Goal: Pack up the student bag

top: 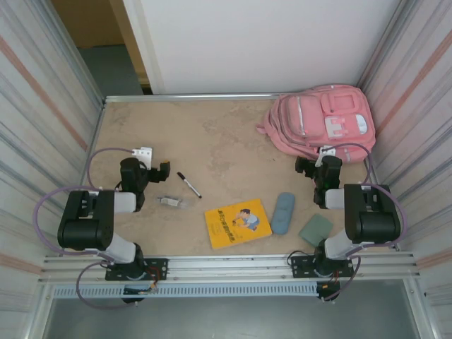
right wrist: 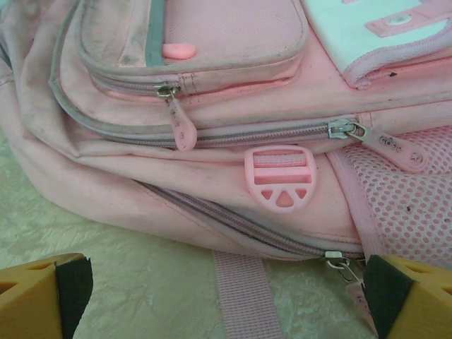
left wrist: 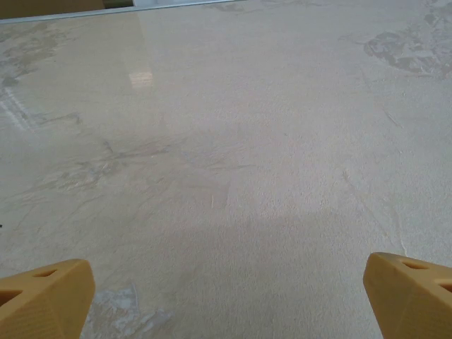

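Beige stone-patterned table is noted, walled on both sides by ribbed panels. The student bag is seen at the far right corner of the table, laid flat with its front pockets turned up and its lower edge toward the arms. The left arm and right arm are folded at the near edge, each wrist directed toward the far side. A yellow book is laid cover up near the middle of the near edge. Just right of it a blue-grey pencil case is placed, and beside that a grey-green pad, close to the right arm's base. A black marker is found left of centre, with a small clear object near it; what that object is cannot be told. The left gripper is held over bare table, jaws spread wide, nothing between them. The right gripper is set just short of the bag's lower edge, jaws likewise spread wide and nothing gripped; a pink webbing strap is seen on the table between the fingertips, clear of both. In the right wrist view the bag's zips are all drawn shut, with a pink buckle below the middle zip.
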Controlling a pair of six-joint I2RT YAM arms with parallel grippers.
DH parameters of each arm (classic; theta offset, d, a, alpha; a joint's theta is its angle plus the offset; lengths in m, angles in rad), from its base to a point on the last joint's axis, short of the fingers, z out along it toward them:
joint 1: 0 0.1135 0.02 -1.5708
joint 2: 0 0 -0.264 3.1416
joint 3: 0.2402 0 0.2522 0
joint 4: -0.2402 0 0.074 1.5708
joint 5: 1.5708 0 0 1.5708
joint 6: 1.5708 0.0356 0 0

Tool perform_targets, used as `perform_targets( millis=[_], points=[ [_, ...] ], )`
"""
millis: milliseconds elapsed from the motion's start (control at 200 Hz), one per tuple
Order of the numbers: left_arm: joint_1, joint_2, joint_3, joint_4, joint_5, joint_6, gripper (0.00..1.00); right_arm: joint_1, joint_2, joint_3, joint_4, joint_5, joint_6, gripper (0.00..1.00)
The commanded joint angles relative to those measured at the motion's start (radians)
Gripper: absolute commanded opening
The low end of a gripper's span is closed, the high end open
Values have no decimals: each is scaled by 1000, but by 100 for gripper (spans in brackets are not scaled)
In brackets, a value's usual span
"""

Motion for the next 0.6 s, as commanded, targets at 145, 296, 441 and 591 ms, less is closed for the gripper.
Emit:
perform_targets(
  millis=[145,296,441,591],
  points=[
    [11,7,24,25,11,-7,99,0,7,22,20,-5,-25,100],
    [19,5,20,34,-6,-28,99,-2,7,22,20,-8,-26,100],
    [9,5,23,28,-28,-21,99,-2,7,23,20,-8,-25,100],
    [8,4,22,27,-27,-22,99,-3,6,23,21,-10,-24,100]
  ],
)
